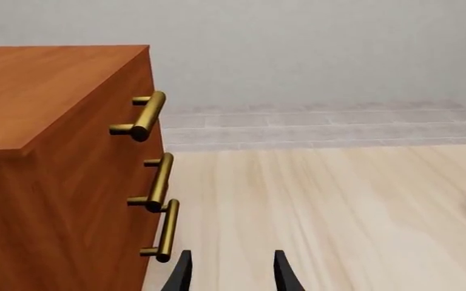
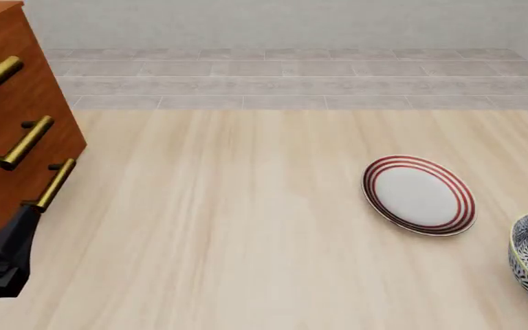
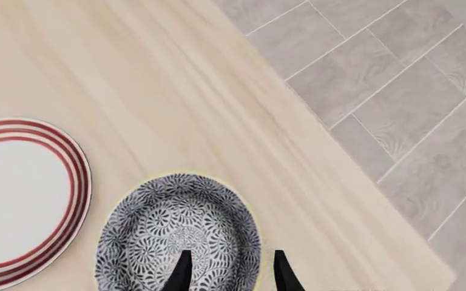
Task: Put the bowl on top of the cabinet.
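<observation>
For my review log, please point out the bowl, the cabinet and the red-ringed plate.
bowl [image 3: 176, 233]: right wrist view, patterned inside.
cabinet [image 1: 47, 85]: left wrist view, flat top panel.
plate [image 2: 418, 194]: front view, white centre.

No text, label, brand, number or sign is being shown anywhere: nothing readable is being carried by the cabinet [image 1: 51, 176], bowl [image 3: 180, 233] or plate [image 2: 419, 194].
</observation>
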Tool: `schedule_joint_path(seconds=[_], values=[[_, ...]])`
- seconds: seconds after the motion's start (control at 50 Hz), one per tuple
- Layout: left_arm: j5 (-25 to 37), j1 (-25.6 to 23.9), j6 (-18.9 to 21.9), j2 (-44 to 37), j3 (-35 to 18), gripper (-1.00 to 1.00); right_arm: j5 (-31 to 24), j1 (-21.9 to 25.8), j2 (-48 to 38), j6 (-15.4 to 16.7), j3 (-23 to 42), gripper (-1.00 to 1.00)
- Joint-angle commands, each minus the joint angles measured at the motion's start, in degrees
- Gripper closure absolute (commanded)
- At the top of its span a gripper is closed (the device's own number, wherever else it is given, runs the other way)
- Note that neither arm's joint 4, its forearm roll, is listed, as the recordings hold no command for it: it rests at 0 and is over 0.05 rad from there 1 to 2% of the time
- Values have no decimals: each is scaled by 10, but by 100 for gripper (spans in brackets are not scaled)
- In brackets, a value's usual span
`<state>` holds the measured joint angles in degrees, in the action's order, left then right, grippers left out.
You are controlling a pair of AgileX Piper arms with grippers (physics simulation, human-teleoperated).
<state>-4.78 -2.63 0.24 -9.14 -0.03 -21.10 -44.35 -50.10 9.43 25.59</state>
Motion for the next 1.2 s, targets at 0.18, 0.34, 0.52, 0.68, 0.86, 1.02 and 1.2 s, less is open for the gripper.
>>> schedule_joint_path(seconds=[0.18,0.34,0.52,0.68,0.86,1.02,1.2], values=[[-3,-1,-1,-5,0,-100,58,-30,-49,14,-29,-100],[-5,-2,-1,-8,0,-100,83,-41,-70,20,-40,-100],[-7,-3,-1,-11,0,-100,104,-46,-93,24,-48,-100],[-16,-3,0,-20,0,-100,130,-53,-117,29,-58,-100],[-20,-3,1,-27,0,-100,164,-61,-151,31,-69,-100],[-36,-3,1,-46,0,-100,191,-71,-180,36,-73,-100],[-50,-3,1,-59,0,-100,208,-67,-193,35,-86,-100]])
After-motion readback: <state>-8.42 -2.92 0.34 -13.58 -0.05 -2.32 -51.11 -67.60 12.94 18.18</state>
